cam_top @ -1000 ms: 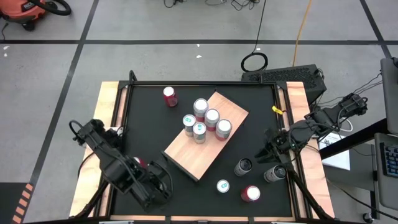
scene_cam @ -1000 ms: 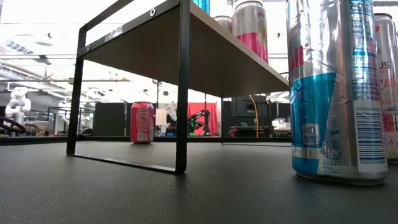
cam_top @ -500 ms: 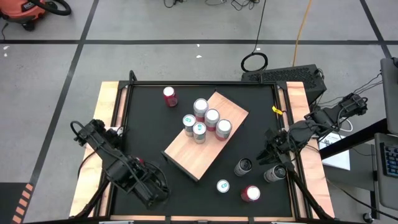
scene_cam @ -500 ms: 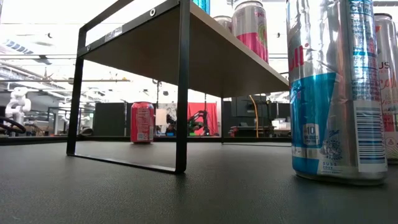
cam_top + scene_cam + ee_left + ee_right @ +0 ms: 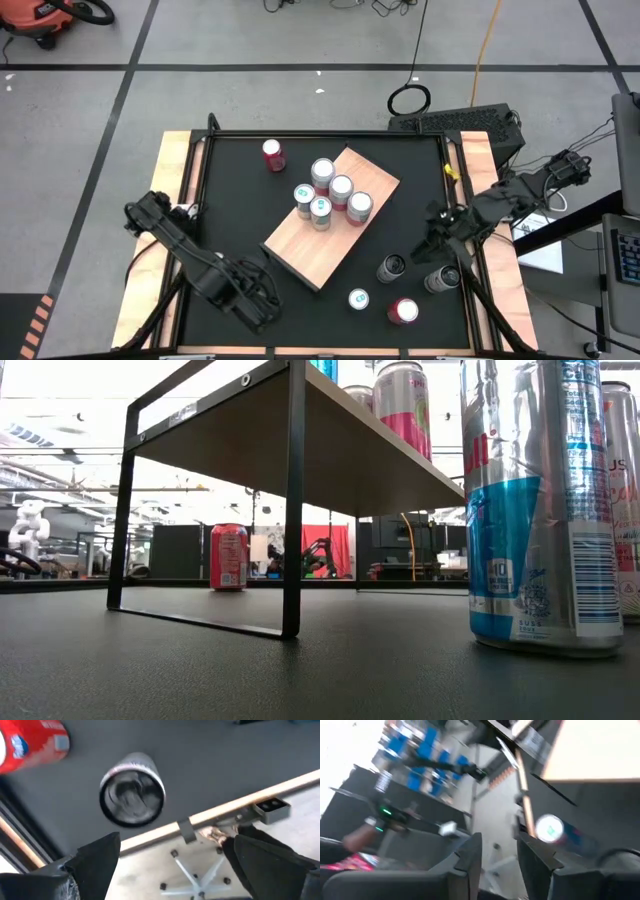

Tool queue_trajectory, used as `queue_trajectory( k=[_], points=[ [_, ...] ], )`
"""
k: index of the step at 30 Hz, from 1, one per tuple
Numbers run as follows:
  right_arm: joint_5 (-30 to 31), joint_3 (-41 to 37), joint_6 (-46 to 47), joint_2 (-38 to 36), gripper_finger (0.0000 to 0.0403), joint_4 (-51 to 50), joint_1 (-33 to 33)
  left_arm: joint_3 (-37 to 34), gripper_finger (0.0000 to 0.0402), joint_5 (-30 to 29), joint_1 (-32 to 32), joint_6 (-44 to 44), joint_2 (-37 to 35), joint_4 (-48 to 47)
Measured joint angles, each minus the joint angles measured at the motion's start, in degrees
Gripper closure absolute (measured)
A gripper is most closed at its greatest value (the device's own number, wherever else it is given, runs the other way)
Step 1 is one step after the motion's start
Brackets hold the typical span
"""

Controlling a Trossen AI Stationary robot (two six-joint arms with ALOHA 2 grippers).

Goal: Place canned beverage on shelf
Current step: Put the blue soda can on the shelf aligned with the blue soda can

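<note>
Left claw is what I see changing: over the last second it has swung from near the counter's front-left edge further in and toward the front, its arm now stretched lower across the black counter. Its fingers stand wide apart and hold nothing; its wrist view looks down on a dark-topped can and a red can beyond them. Right claw has barely shifted at the right edge; its fingers stand close together with only a narrow gap, empty, just beside the dark can standing on the counter.

On the shelf, set at an angle mid-counter, five cans stand clustered at its far end. A red can stands alone behind it, and four more cans stand at the front right. From the low view I see a blue-and-silver can close up, and a workshop room behind.
</note>
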Motion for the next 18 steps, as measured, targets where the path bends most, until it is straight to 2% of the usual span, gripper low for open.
queue_trajectory(
  k=[6, 11, 18],
  points=[
    [5.58, 0.00, 3.32, 0.36, 0.0300, 3.69, 0.33, -2.97, 0.0011, -3.06, 0.09, 1.53, -0.02, -3.32],
    [11.63, 0.00, 5.40, 1.68, 0.0300, 3.67, 0.87, -6.19, 0.0011, -3.78, -0.31, 3.51, -0.02, -2.19],
    [13.53, 0.00, 6.68, 4.36, 0.0300, 4.90, 2.13, -7.46, 0.0011, -3.96, -1.17, 5.95, -0.07, 1.51]
  ],
)
